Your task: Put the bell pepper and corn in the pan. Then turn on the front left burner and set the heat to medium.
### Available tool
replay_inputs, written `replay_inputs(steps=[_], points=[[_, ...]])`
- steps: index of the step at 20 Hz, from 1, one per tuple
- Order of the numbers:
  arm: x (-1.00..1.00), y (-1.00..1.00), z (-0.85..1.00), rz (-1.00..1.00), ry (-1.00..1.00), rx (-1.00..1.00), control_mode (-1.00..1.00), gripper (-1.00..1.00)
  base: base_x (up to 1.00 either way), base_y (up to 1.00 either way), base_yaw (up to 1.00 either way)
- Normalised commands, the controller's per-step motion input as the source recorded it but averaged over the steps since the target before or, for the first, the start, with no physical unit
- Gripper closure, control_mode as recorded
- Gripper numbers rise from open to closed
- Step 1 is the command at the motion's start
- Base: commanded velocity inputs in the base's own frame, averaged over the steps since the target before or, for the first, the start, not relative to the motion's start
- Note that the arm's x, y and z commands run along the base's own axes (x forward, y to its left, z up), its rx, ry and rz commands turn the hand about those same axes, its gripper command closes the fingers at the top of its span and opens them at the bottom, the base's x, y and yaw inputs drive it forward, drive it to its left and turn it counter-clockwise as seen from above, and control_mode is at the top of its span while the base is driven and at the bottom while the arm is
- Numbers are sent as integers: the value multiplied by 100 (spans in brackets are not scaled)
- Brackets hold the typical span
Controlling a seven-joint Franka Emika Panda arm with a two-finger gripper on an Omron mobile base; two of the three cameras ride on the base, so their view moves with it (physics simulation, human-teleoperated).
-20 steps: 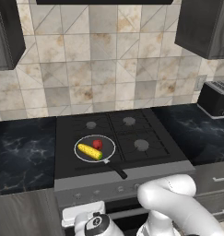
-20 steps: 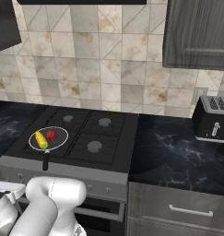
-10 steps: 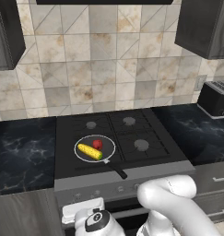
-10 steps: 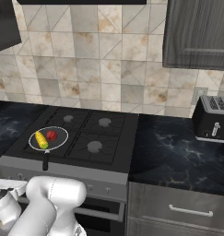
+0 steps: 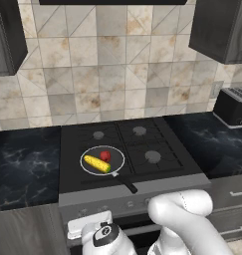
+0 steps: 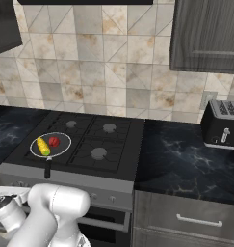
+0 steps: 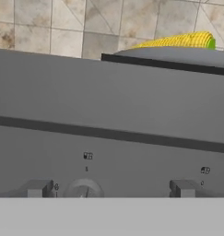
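Observation:
The dark pan (image 5: 85,156) sits on the stove's front left, covering the front left burner. Inside it lie the yellow corn (image 5: 96,163) and the red bell pepper (image 5: 105,155); the right base view shows the corn (image 6: 43,146) and pepper (image 6: 54,141) too. The arm is folded low in front of the stove, and its hand (image 5: 105,235) faces the control panel. In the hand view the panel is very close, with a round knob (image 7: 83,190) at the bottom and the corn (image 7: 178,41) above the pan's wall (image 7: 178,55). The fingers are open.
The two squarish fingers (image 7: 37,188) (image 7: 185,188) flank the round knob. The pan's black handle (image 5: 127,185) points toward the stove's front edge. Three uncovered burners (image 5: 153,156) lie behind and to the right. A black toaster (image 6: 221,124) stands on the right counter.
The hand has crept slightly up and toward the stove front. The pan, corn and pepper have stayed put.

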Motion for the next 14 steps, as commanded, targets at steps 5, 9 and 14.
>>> replay_inputs(steps=[5,9,14], points=[[0,10,-18,1,-2,0,-100,-100,0,0,0],[8,10,-7,0,-6,0,-100,-100,0,0,0],[27,4,-3,0,-4,0,-100,-100,0,0,0]])
